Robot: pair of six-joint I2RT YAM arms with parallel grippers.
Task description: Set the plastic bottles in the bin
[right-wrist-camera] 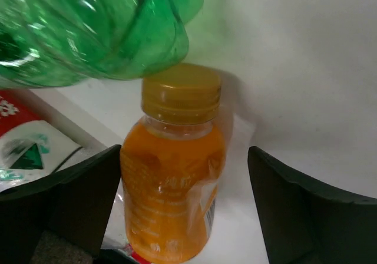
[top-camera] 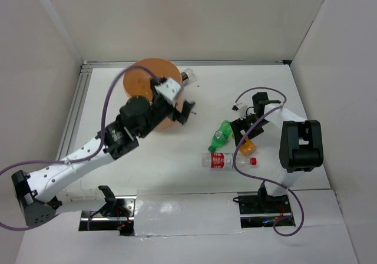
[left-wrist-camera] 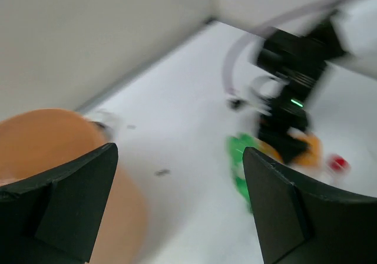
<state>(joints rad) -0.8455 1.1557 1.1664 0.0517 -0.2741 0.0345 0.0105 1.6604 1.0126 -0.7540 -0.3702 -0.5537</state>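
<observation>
The orange bin stands at the back left, and my left gripper hangs open and empty at its right rim. The blurred left wrist view has the left gripper over bare table, with the bin to its left. A green bottle, an orange bottle and a clear bottle with a red label lie together at centre right. My right gripper is down over them, open. In its wrist view the jaws straddle the orange bottle, below the green bottle.
A small clear bottle lies behind the bin by the back wall. White walls close the table at back, left and right. The right arm's cable loops above the bottle cluster.
</observation>
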